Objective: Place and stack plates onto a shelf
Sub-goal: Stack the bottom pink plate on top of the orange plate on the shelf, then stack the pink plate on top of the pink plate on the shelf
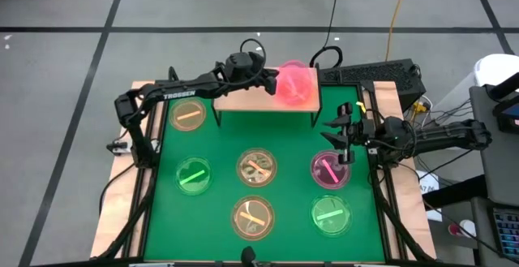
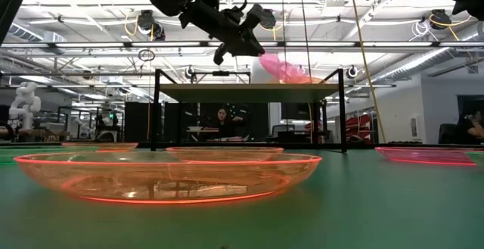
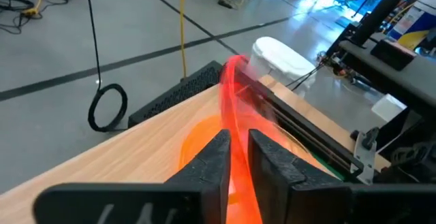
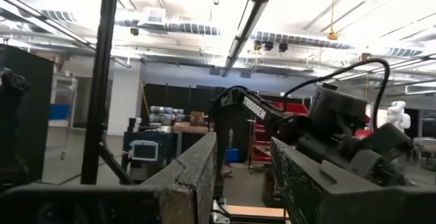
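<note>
Nearest the low camera, an amber plate (image 2: 166, 175) lies flat on the green mat (image 2: 393, 203), with a pink plate (image 2: 431, 155) off to one side and more amber rims behind. Beyond them the shelf (image 2: 249, 91) stands on black legs, and behind it a lit hall with a seated person (image 2: 221, 118).

From above, six plates show on the mat (image 1: 219, 149): amber ones (image 1: 188, 115), (image 1: 256, 167), (image 1: 253, 217), green ones (image 1: 195, 175), (image 1: 332, 214) and the pink one (image 1: 329, 170). The mat covers a pale wood table (image 1: 122, 210) on a grey floor with dark lines.

Over the wooden shelf (image 1: 243, 100), the left gripper (image 1: 272, 79) has the rim of a tilted pink plate (image 1: 293, 83) between narrowly parted fingers; the plate's far edge meets an amber plate lying at the board's right end. Only the left wrist view shows that rim (image 3: 235, 115) on edge between the fingers (image 3: 216, 159), with the amber plate on the board (image 3: 136, 149).

The right gripper (image 1: 342, 133) hangs above the mat's right side, just beside the pink plate, fingers (image 4: 197, 163) apart and holding nothing.
</note>
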You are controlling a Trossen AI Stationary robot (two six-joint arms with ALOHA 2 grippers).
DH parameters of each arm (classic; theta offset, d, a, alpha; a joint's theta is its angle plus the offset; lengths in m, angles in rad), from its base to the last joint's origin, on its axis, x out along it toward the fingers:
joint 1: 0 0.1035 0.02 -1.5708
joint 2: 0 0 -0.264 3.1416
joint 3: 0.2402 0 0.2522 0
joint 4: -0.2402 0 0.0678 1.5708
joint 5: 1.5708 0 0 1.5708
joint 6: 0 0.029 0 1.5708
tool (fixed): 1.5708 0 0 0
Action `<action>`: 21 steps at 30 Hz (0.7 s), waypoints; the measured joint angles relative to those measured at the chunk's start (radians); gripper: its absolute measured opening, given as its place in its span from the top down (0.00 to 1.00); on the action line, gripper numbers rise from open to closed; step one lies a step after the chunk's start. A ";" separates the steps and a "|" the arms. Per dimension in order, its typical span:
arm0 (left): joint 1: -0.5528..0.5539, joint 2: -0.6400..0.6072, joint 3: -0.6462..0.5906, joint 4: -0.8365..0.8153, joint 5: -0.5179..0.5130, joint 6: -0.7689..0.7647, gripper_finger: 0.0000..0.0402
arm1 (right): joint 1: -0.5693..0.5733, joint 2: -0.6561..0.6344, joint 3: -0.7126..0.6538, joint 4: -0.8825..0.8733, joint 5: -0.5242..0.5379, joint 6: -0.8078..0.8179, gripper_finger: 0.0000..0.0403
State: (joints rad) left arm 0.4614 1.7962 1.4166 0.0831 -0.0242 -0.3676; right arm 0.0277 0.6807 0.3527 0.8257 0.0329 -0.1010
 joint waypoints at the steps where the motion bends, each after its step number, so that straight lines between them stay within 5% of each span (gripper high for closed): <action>1: -0.001 0.000 0.000 0.001 0.000 0.000 0.84 | 0.000 0.000 0.000 0.000 0.002 -0.008 0.70; 13: -0.025 -0.001 0.000 0.057 0.006 0.028 0.80 | 0.000 0.000 0.000 -0.010 0.022 -0.020 0.70; 21: -0.031 -0.181 -0.001 0.029 0.229 0.152 0.80 | 0.000 0.000 0.000 -0.103 0.033 -0.046 0.70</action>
State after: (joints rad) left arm 0.4300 1.6154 1.4158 0.1123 0.2049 -0.2154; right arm 0.0277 0.6807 0.3527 0.7230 0.0660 -0.1474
